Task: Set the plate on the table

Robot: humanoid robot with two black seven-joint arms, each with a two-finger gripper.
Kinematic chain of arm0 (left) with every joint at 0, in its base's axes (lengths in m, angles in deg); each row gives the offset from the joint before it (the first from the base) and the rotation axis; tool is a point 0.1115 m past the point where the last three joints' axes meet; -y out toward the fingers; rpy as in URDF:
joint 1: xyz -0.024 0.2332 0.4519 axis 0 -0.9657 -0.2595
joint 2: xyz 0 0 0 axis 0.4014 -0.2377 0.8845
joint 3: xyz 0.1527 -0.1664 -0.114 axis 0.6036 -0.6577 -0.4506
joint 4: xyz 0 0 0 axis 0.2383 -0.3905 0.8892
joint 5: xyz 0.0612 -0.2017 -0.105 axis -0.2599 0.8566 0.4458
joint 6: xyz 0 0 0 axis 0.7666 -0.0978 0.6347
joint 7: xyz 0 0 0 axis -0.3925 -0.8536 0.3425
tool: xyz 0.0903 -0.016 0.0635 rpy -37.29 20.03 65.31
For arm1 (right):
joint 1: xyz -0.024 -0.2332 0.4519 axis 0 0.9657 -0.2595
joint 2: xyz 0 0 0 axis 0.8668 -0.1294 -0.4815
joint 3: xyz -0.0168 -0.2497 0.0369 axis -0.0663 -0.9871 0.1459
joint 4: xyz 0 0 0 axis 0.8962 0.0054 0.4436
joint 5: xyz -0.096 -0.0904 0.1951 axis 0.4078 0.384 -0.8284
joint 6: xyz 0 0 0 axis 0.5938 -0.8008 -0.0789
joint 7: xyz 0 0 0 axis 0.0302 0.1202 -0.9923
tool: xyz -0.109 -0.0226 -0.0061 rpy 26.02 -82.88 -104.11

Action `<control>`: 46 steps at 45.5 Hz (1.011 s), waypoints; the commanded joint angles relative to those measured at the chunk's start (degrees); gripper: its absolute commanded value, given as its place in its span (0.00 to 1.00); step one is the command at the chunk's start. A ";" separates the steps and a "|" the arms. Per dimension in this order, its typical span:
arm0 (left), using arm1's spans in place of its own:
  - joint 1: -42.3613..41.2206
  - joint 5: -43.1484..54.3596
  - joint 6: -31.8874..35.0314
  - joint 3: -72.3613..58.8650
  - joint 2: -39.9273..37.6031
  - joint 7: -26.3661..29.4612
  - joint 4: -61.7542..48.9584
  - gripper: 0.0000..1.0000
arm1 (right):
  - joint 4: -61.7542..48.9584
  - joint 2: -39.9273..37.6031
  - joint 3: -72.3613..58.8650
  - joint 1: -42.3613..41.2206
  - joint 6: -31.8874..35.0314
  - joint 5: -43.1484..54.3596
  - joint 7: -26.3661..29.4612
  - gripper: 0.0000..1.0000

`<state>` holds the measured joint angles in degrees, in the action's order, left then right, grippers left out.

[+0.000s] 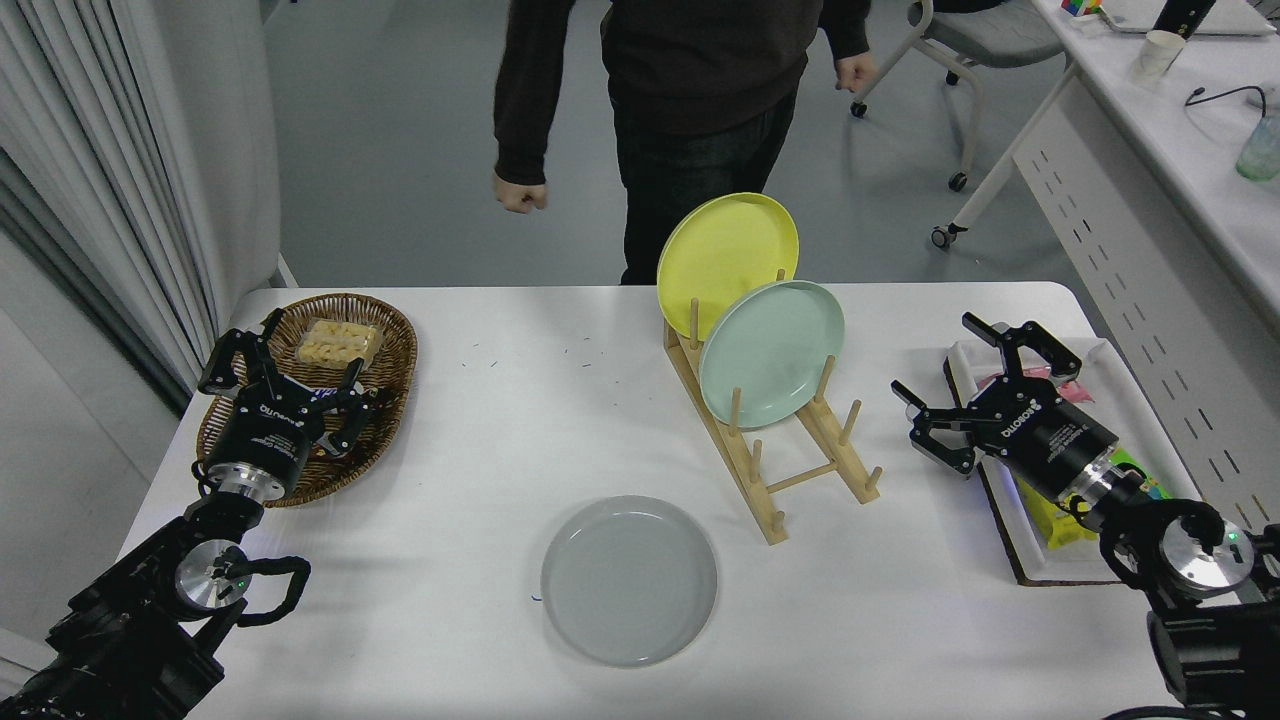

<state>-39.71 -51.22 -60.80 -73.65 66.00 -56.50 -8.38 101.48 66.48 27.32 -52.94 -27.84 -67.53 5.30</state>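
three plates are seen: the grey plate (629, 580) lies flat on the table (500, 430), two are held upright in a wooden rack (775, 455). the right gripper (975, 385) and left gripper (285, 365) are spread wide, empty.

Pale grey plate (629, 580), white table (480, 450), yellow plate (727, 250), mint-green plate (771, 352).

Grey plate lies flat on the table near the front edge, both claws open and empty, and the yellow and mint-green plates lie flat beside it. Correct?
Not quite. The head view shows the yellow plate and mint-green plate standing on edge in the wooden rack, not lying flat. The rest holds.
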 commanded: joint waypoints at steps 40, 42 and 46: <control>0.00 -0.04 0.00 -0.01 0.00 0.00 0.00 0.98 | -6.10 -3.55 -0.12 1.85 -0.73 17.25 -31.31 0.99; 0.00 -0.05 0.00 0.08 0.00 0.00 0.00 0.98 | -6.63 -3.81 -0.29 1.59 -0.99 17.25 -32.98 0.99; 0.00 -0.04 0.00 -0.01 0.00 0.00 0.00 0.98 | -8.56 -4.95 -0.65 0.71 -1.79 17.16 -33.69 0.99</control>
<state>-39.71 -51.25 -60.80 -73.64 66.00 -56.50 -8.38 95.67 63.40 27.58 -51.09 -28.51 -52.72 -23.68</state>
